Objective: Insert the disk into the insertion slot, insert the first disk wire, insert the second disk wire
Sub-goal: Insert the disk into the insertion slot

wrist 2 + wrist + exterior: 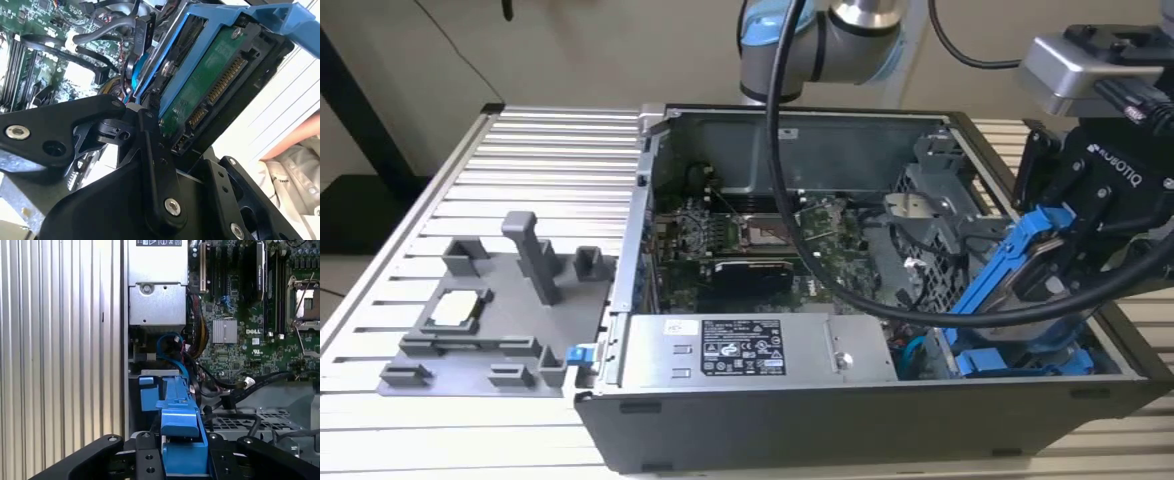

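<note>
A ribbed aluminium workbench (520,160) made of parallel silver slats carries two items. An open desktop computer case (854,425) sits flat on the bench toward the exterior view's right, its interior facing up. Just beside it, toward the exterior view's left, lies a grey plastic fixture plate (480,345) with upright posts. In the first wrist view, the bench's ribs run alongside the case's outer wall.
</note>
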Robot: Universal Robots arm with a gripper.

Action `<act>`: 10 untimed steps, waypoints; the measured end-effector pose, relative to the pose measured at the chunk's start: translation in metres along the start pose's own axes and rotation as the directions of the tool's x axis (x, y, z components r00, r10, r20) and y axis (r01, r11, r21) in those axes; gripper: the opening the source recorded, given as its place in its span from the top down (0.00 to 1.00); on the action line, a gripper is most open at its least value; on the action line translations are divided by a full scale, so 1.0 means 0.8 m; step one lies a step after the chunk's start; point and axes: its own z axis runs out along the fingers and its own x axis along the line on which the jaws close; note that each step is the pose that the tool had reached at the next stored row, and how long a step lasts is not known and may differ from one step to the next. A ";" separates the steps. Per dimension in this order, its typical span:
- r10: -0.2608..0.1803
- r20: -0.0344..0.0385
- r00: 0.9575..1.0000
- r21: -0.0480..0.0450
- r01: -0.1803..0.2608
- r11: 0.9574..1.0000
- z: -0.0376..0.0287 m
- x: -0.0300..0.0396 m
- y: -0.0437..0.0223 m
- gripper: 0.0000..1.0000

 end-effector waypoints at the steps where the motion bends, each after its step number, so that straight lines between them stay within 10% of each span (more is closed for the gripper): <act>1: 0.000 0.000 1.000 0.000 0.000 1.000 0.0022 0.0000 -0.0001 0.67; 10: 0.000 0.011 1.000 0.000 0.000 1.000 0.0197 0.0000 -0.0007 0.67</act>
